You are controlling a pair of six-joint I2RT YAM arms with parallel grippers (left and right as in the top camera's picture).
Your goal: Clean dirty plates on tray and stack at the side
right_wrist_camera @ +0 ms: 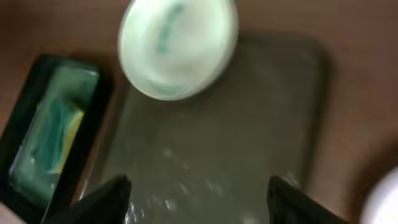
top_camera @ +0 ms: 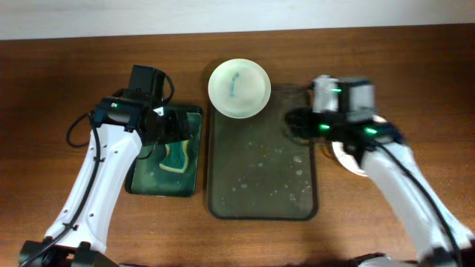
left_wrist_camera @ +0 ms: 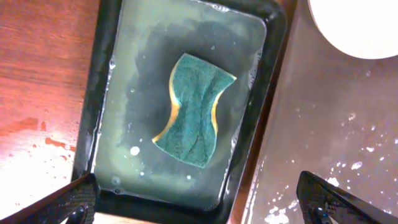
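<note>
In the overhead view, the 2 white arms are seen nearest the lens. The left gripper (top_camera: 174, 127) is held above the small green tray (top_camera: 141, 184), in which a teal sponge (top_camera: 177, 157) with a yellow edge lies in cloudy water. The right gripper (top_camera: 297, 122) is held over the far right part of the tray (top_camera: 260, 182), whose wet floor is dotted with droplets. 1 smeared plate (top_camera: 239, 87) is set at the tray's far left corner, overlapping its rim. A second plate (top_camera: 346, 158) is glimpsed on the tabletop (top_camera: 59, 74) just right of the tray, mostly hidden by the right arm.

In the left wrist view, the left gripper (left_wrist_camera: 199, 202) is shown spread wide and empty, with its fingertips (left_wrist_camera: 68, 202) at the lower corners. The sponge (left_wrist_camera: 193, 112) is seen lying flat below, apart from the small tray's walls.

In the blurred right wrist view, the right gripper (right_wrist_camera: 199, 199) is likewise shown spread, with nothing held. The smeared plate (right_wrist_camera: 177, 46) is seen at the tray's far end, and a white edge of the second plate (right_wrist_camera: 387, 198) is caught at the lower right corner.
</note>
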